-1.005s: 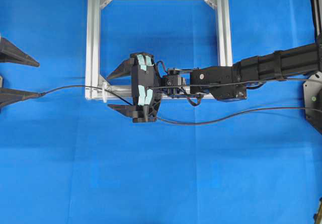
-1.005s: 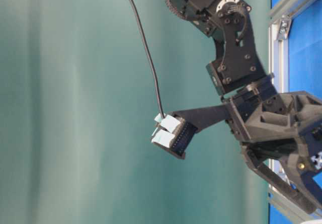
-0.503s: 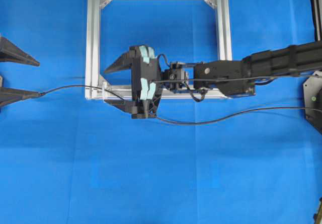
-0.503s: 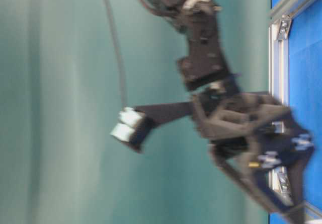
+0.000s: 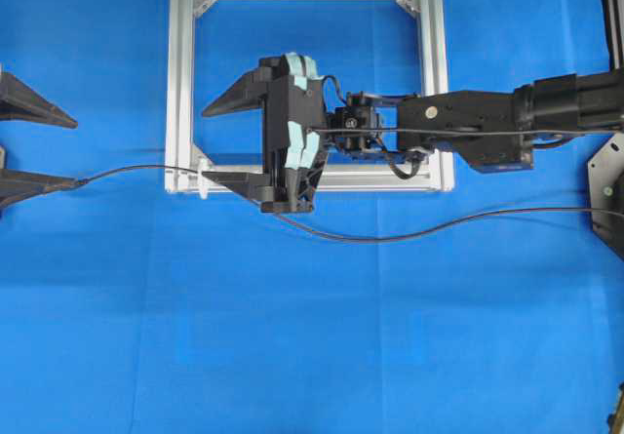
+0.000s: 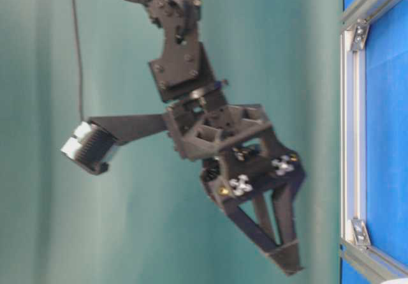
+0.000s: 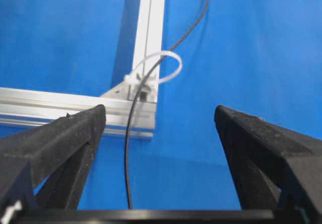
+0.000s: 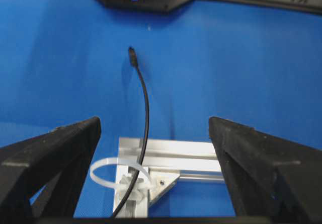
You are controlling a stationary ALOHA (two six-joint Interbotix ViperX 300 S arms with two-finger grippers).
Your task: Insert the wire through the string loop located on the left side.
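Note:
The thin black wire (image 5: 136, 169) lies on the blue cloth and passes through the white string loop (image 5: 202, 176) at the silver frame's (image 5: 181, 73) front-left corner. Its plug tip (image 8: 132, 54) lies free on the cloth. My left gripper (image 5: 76, 153) stands open at the far left, with the tip beside its nearer finger. In the left wrist view the wire (image 7: 130, 148) runs between the open left gripper's (image 7: 160, 110) fingers up to the loop (image 7: 178, 65). My right gripper (image 5: 205, 143) hovers open and raised over that corner, holding nothing. Below it sit loop (image 8: 113, 160) and wire (image 8: 146, 113).
The right arm (image 5: 468, 127) stretches across the frame's right bar. The wire's long tail (image 5: 439, 227) trails along the cloth to the right edge. A black stand (image 5: 609, 190) sits at the right edge. In the table-level view the right gripper (image 6: 280, 258) hangs well above the frame (image 6: 352, 105).
My right gripper has risen from the table and shifted back over the frame's inside, staying open. The wire stays through the loop. The left gripper has not moved.

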